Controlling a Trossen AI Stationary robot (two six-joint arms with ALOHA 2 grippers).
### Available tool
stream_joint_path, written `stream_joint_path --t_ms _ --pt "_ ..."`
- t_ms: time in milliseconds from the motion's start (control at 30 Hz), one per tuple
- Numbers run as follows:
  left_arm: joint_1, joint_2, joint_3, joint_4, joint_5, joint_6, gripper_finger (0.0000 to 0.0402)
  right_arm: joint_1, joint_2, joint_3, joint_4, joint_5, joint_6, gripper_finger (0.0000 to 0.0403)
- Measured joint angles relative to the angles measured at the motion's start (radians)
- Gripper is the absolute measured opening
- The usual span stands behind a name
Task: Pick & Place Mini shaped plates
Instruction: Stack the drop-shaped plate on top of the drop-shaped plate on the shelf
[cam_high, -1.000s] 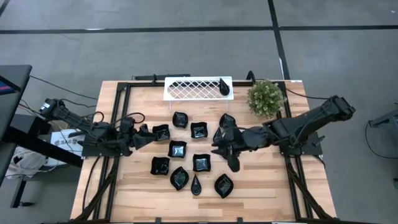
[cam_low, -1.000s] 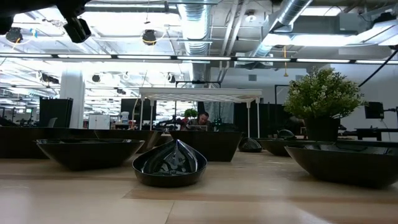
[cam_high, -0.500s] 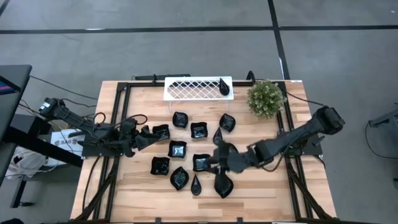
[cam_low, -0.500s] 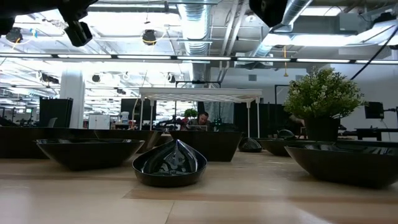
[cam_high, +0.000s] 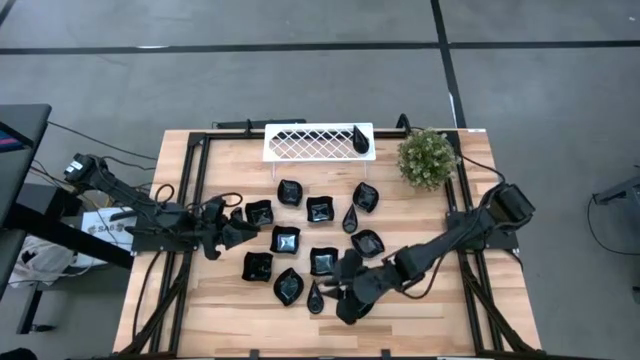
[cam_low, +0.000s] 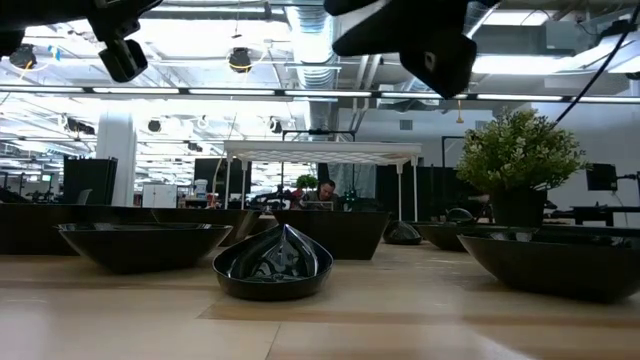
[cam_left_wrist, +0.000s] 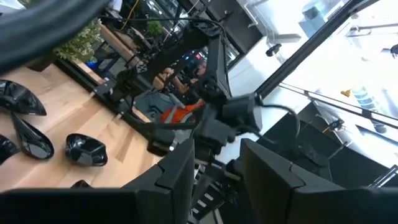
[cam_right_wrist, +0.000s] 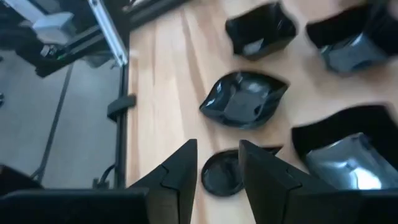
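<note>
Several small glossy black plates (cam_high: 285, 240) lie flat on the wooden table, and one teardrop plate (cam_high: 360, 140) lies on the white lattice tray (cam_high: 310, 142). My right gripper (cam_high: 342, 303) hangs open over the near plates. In its wrist view the fingers (cam_right_wrist: 217, 149) stand apart above a teardrop plate (cam_right_wrist: 224, 173), with a leaf plate (cam_right_wrist: 244, 99) just beyond. It touches nothing and covers what lies under it in the high view. My left gripper (cam_high: 240, 232) stands open at the table's left, beside a square plate (cam_high: 259, 212), with nothing between its fingers (cam_left_wrist: 217, 149).
A potted plant (cam_high: 427, 157) stands at the far right corner beside the tray. Black frame rails (cam_high: 190, 200) run along the table's left and right sides. Bare wood shows along the near edge (cam_high: 220, 320). In the low view a teardrop plate (cam_low: 274, 262) sits closest.
My right gripper has swung from over the right-hand plates toward the table's near edge and left, sinking and rolling as it went. Plates it covered before now show, and it now covers the leaf plate near the front. Its fingers stay apart.
</note>
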Motion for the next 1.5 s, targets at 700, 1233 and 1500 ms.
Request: stream_joint_path --t_ms 700,1233,1500 --pt "0.0 0.0 0.0 -0.002 0.0 -0.003 0.0131 0.017 0.262 0.22 -0.235 -0.013 0.094 0.0098" --pt "0.0 0.0 0.0 -0.004 0.0 -0.01 0.0131 0.002 0.263 0.219 -0.255 0.012 0.166 0.0156" --pt "0.0 0.0 0.0 -0.004 0.0 -0.009 0.0131 -0.008 0.263 0.219 -0.268 0.031 0.166 0.0188"
